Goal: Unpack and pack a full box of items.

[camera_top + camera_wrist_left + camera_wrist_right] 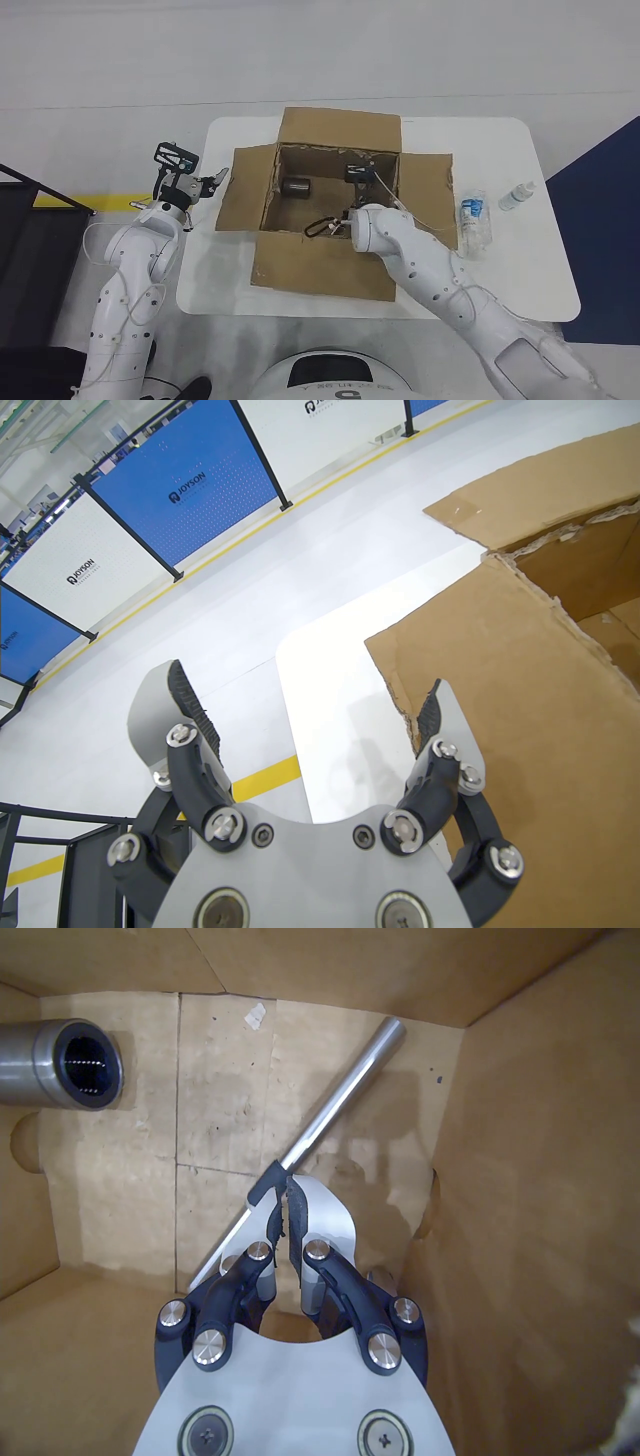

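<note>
Box floor (225,1128): rod (345,1073) beside right gripper (284,1180).

Bright even light, soft shadows in box (525,1178), fisheye wrist cams

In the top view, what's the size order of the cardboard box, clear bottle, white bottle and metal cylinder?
Largest: cardboard box.
Then: clear bottle.
The white bottle and metal cylinder look alike; the cylinder lies deeper in the box, so unranked.
</note>
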Robot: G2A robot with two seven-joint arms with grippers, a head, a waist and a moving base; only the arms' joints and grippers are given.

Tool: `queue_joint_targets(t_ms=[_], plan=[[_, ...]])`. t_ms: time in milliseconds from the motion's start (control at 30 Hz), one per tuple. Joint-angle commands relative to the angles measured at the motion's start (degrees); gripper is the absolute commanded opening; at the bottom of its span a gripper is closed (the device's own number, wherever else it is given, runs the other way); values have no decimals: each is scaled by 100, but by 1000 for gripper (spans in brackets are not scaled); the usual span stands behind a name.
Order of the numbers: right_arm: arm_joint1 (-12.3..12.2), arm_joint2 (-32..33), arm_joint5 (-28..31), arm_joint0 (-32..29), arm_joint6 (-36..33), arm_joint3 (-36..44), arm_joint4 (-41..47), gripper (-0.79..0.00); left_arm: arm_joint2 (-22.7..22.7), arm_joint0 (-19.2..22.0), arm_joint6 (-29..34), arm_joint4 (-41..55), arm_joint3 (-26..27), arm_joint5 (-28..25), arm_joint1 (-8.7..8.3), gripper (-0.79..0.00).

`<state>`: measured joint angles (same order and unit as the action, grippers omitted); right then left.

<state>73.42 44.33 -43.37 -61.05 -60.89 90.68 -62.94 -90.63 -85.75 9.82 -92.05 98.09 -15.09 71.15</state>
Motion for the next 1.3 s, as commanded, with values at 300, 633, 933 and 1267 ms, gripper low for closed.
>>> queue_joint_targets(t_ms=[300,633,933,1267], plan=[[60,351,87,-184,-89,10,22,-637,0,0,0,0,0,0,0,0],[497,-5,-325,342,322,-925,557,-619,0,0,0,0,0,0,0,0],[922,-478,-1030,754,1026,-1908,1026,-570,0,0,0,0,0,0,0,0],[1252,-949,-1463,1279,1460,-2855,1638,-683,0,0,0,0,0,0,0,0]])
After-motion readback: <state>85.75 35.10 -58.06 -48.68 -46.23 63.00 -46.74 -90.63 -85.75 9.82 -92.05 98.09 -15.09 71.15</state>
